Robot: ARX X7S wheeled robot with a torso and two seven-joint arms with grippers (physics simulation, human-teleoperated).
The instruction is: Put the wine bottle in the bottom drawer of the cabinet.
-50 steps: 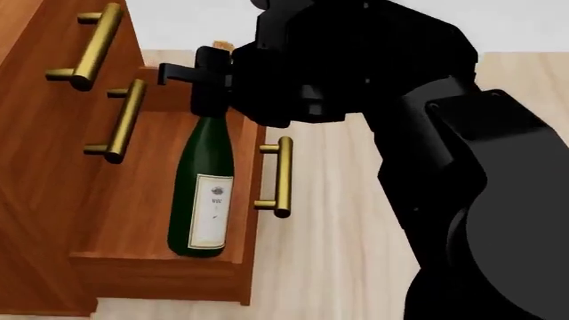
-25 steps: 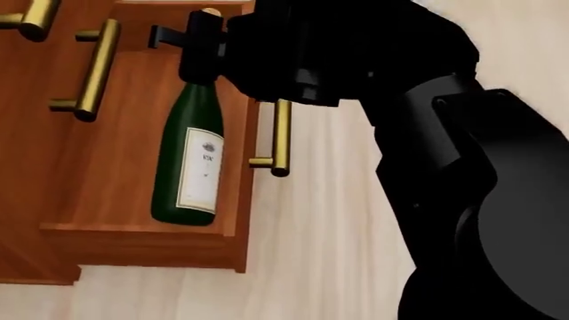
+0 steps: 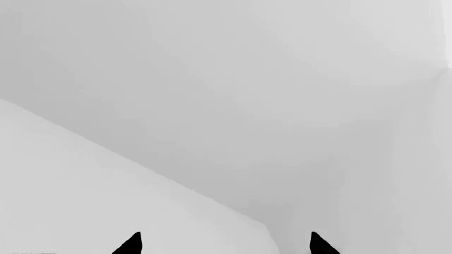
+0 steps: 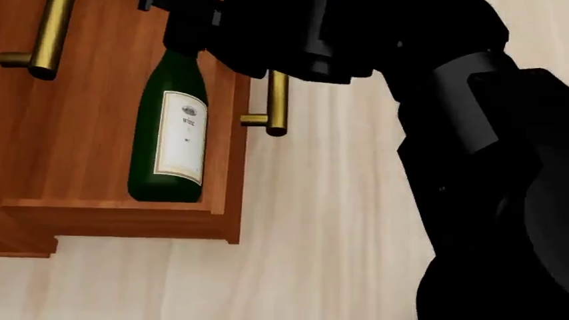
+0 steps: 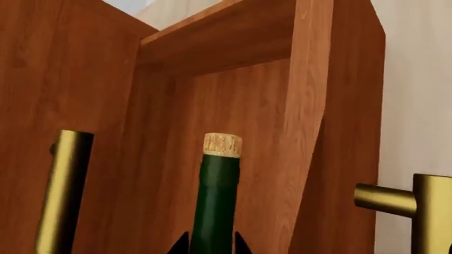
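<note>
A: What has shifted over the last second?

B: The cabinet (image 4: 26, 100) and its pulled-out bottom drawer (image 4: 116, 217) sit higher and further left in the head view than they did, so the camera has tipped down and across. The wine bottle (image 4: 170, 133) now stands lower inside the drawer box, its base still held above the drawer floor near the front panel.

A: So the task is nearly done?

B: I judge so. The bottle is inside the right compartment; what remains is lowering it to the drawer floor, letting go and drawing the arm clear.

A: And the jaws?

B: The right gripper (image 5: 211, 244) is clenched on the bottle's neck (image 5: 215, 206): in the right wrist view the two dark tips sit tight on either side of the green glass, with the cork (image 5: 222, 145) above them. The left gripper (image 3: 224, 244) hangs well away facing blank grey, its tips spread apart and empty.

A: Is the bottle upright?

B: Roughly, leaning a little.
</note>
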